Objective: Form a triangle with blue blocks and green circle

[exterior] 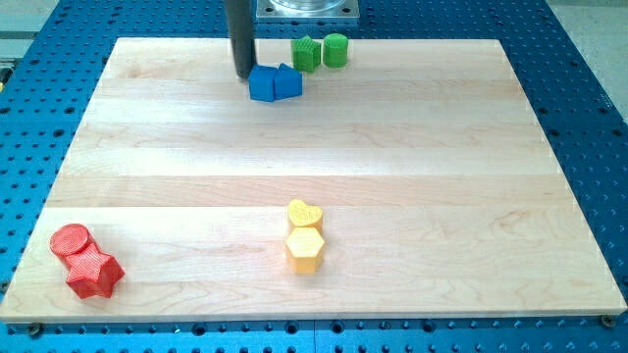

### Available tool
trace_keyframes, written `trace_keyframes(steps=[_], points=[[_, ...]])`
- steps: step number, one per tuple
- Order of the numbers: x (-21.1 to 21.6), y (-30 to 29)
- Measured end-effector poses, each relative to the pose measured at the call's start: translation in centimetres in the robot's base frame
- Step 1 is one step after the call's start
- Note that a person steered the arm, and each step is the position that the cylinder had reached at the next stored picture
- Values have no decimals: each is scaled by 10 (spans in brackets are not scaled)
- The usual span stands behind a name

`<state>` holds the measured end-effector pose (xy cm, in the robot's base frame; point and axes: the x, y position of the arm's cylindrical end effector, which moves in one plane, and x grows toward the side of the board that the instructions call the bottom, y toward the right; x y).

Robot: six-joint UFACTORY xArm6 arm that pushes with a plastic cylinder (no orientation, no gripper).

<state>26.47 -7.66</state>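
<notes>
Two blue blocks (274, 82) sit touching each other near the view's top, left of centre; their exact shapes are hard to make out. A green circle (336, 49) stands at the top edge, close beside but not touching a green star-like block (307, 53) on its left. The green pair lies just up and right of the blue pair. My tip (241, 75) is at the left side of the blue blocks, touching or almost touching the left one.
A yellow heart (305, 214) and a yellow hexagon (305, 249) touch each other at the lower centre. A red circle (71, 240) and a red star (94, 275) sit at the lower left corner. The wooden board (549, 226) lies on a blue perforated table.
</notes>
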Motion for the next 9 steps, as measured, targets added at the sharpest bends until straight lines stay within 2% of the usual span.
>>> trace_keyframes(steps=[1, 2, 3, 5, 6, 7, 8, 9], points=[[28, 15], [93, 19], [118, 24], [79, 101], [15, 176], [-55, 186], [-68, 161], [-34, 103]])
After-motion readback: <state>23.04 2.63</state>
